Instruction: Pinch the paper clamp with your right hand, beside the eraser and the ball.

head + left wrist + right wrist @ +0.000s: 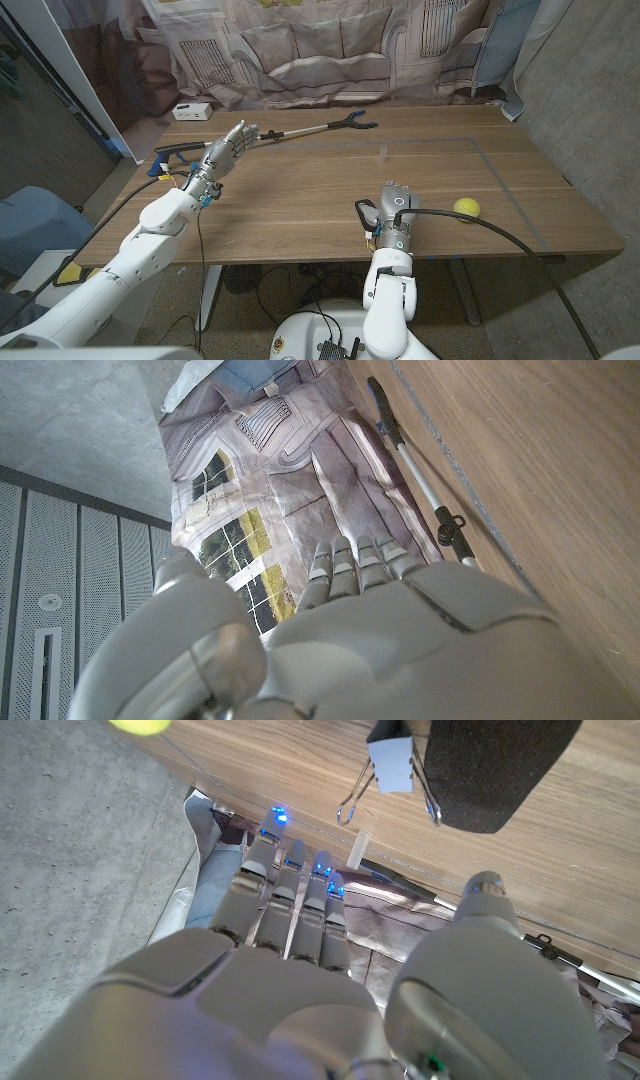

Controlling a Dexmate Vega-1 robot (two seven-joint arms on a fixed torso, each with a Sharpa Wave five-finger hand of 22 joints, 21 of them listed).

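Approach step: right hand (300, 970) near paper clamp (390, 765), fingers apart, holding nothing. Ball (466, 208) just beside. Next: lower the hand, close thumb and finger on clamp handles.

No text, label, brand, number or sign can be read anywhere. The white box (190, 111) at the bench's far corner shows dark marks, too small to make out.

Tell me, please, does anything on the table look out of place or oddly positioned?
Only the long reacher grabber tool stands out: it lies diagonally across the far left of the table, unrelated to the task. Nothing looks spilled or damaged.
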